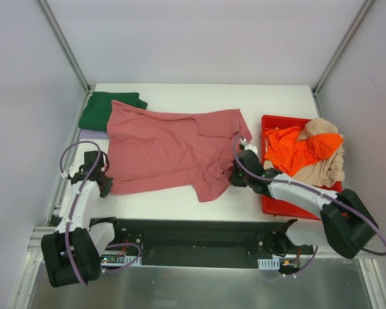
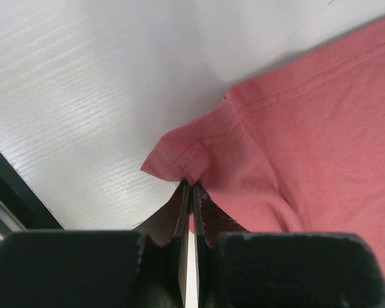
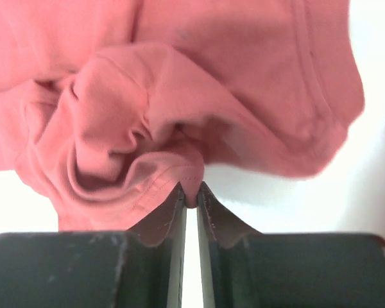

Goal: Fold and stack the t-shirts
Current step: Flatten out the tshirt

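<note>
Two grips on the rose-red t-shirt [image 1: 167, 151], spread on the tabletop [image 1: 180, 96] beside the red bin [image 1: 270, 122]: left claw [image 2: 189, 186] pinching the hem corner farthest from the bin, right claw [image 3: 189, 192] pinching bunched hem nearest it.

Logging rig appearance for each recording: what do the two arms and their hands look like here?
Both the left arm and right arm have white links with black joints. A lilac cable loops along each. The left hand and right hand are black blocks, each with two thin dark fingers tapering to points.
</note>
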